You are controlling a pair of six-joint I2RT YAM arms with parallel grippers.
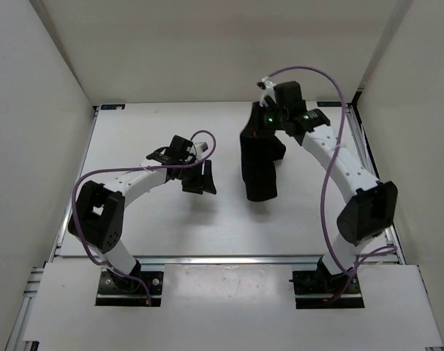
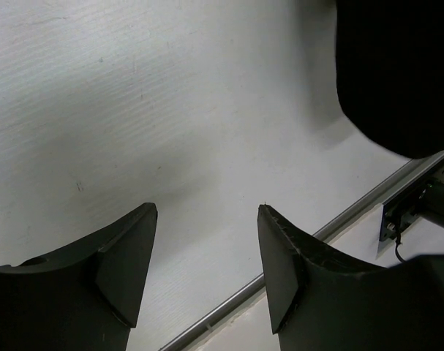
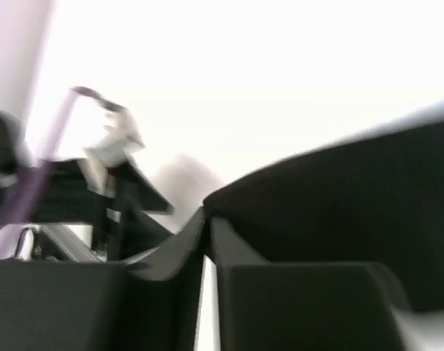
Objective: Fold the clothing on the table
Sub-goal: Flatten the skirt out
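The clothing [image 1: 260, 168] hangs from the right pincer above the right half of the tabletop [image 1: 156, 227], closer to the far edge than the near one. It's a long, thin black strip that runs from far to near. It looks thick for its width, so it prob. has one fold in it already. No seams show, so that's only a guess.

The right pincer [image 1: 260, 126] is at the far end of the strip. Its fingers [image 3: 280, 300] are clenched tight together. In the right wrist view the black cloth comes right up to the tips. That pic is blurry, but a bit of cloth is caught between them.

The left pincer [image 1: 197, 179] hangs over the middle of the tabletop, to the left of the clothing and apart from it. It is released, its fingers [image 2: 126, 270] spread wide w/ nothing in them. The left wrist view shows bare tabletop between them and the near end of the clothing off in the top right corner.

So the job looks about partway done. The strip is long, not a neat little square yet. What's left, most likely, is to bring the far end over to the near end, maybe twice, then press it flat and let go.
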